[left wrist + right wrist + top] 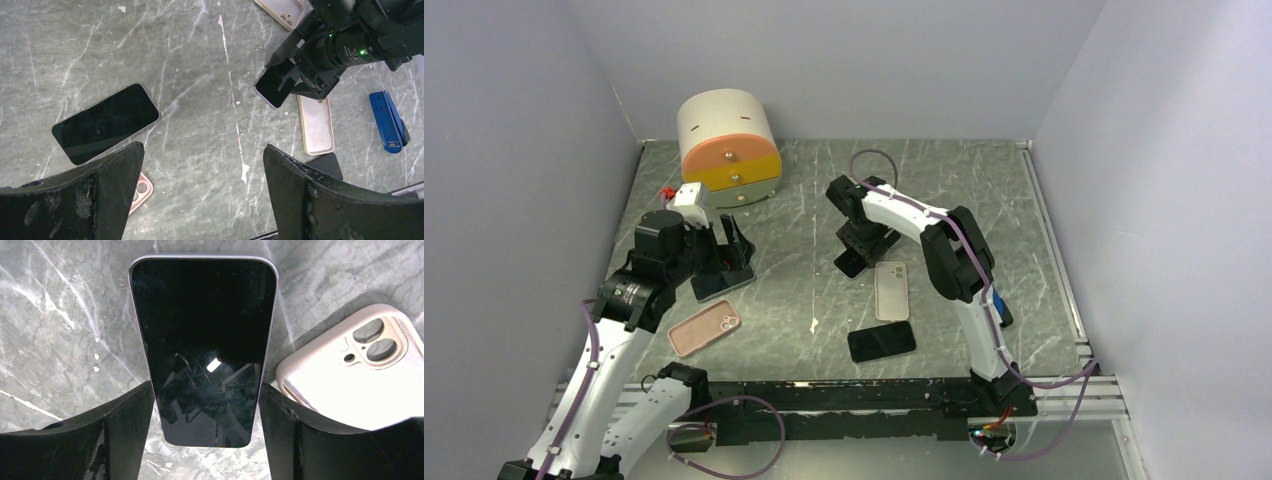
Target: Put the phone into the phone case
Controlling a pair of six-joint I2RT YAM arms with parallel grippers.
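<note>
Grey marbled table (804, 200), white walls (524, 150) round. Phone (202, 340) is clamped edgewise by R gripper (206, 390), beige case (340, 385) just beside; L gripper (202, 150) is spread wide, nothing held.

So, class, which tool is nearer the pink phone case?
Left. The left tool hovers just beyond the pink case; the right tool is well off to its right, straddling a phone.

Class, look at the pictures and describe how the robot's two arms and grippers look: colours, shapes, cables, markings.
The left arm and right arm have white links joined by chunky black joints. Purple cables run along them. The left gripper and right gripper each have two broad, matte black, scuffed fingers. A small green light glows on the right wrist.
</note>
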